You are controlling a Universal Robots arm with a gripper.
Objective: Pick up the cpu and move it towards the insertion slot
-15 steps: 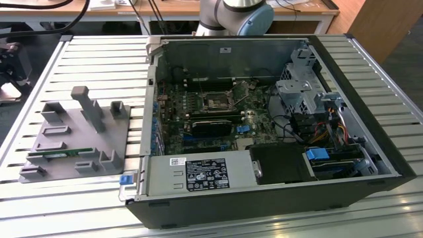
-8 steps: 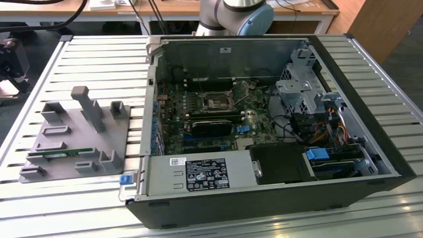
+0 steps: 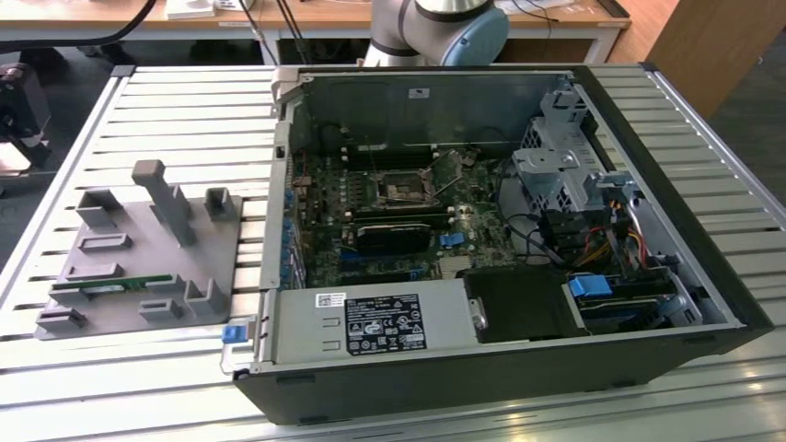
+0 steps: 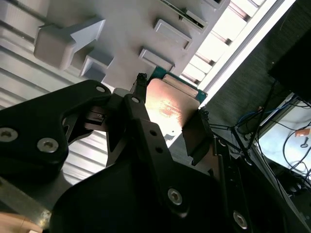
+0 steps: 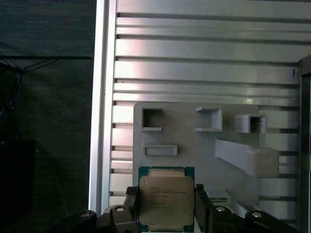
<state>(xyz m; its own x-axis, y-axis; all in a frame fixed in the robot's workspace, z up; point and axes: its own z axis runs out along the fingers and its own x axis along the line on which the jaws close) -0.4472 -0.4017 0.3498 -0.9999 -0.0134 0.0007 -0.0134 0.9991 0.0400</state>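
The gripper (image 5: 167,206) was clenched on the cpu (image 5: 166,196), its fingers (image 5: 132,206) pressing two opposite edges and leaving the other two free. The cpu was up in the air, clear of the grey fixture (image 5: 194,145), with bare slatted table (image 5: 194,58) beyond. The exterior view showed the slot (image 3: 402,189) down inside the open case (image 3: 687,230), walled on all sides and well apart from the fixture. The cpu had a silvery-beige lid on a green rim, and the lid glared in the second wrist view.

In the second wrist view the pincer (image 4: 171,96) hides part of the cpu (image 4: 167,109); the exterior view's edge crops the arm (image 3: 443,23).
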